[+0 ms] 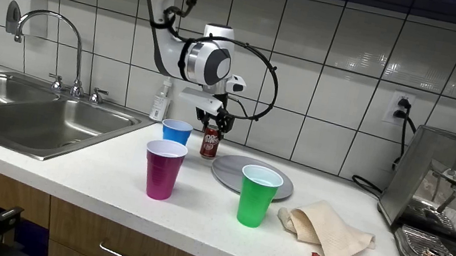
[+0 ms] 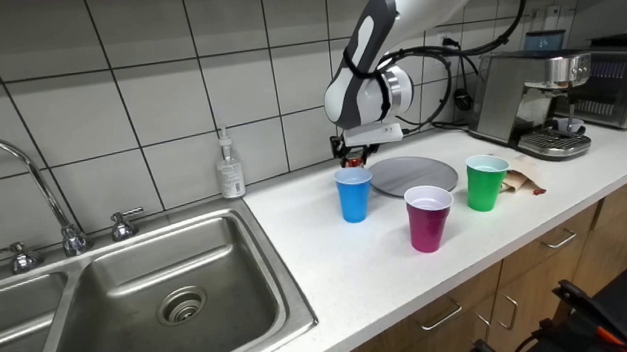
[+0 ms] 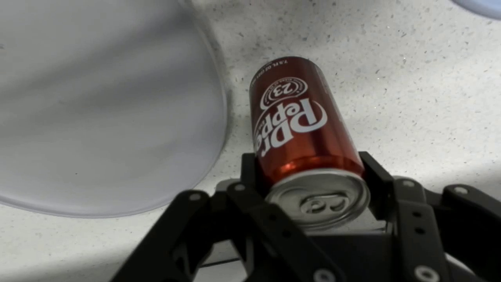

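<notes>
I am holding the Dr Pepper can [image 3: 301, 121] in my gripper [image 3: 311, 172], whose fingers [image 3: 250, 172] are pressing against its two sides near the top. The silver lid [image 3: 289, 196] is sitting between them and facing back toward me, while the rest of the can is reaching down past them. In an exterior view the can is standing upright below my gripper; whether its base is touching the tabletop [image 1: 109, 173], I cannot tell. The gray plate [image 3: 117, 129] is lying just beside the can, a narrow strip of tabletop showing between them in the wrist view. The blue cup [image 2: 353, 195] is standing near, hiding most of the can in an exterior view. The magenta cup [image 1: 163, 170] and the green cup [image 1: 259, 198] are standing farther off, toward the tabletop's front edge, and a tan cloth [image 1: 331, 229] is lying crumpled beside the green cup.
</notes>
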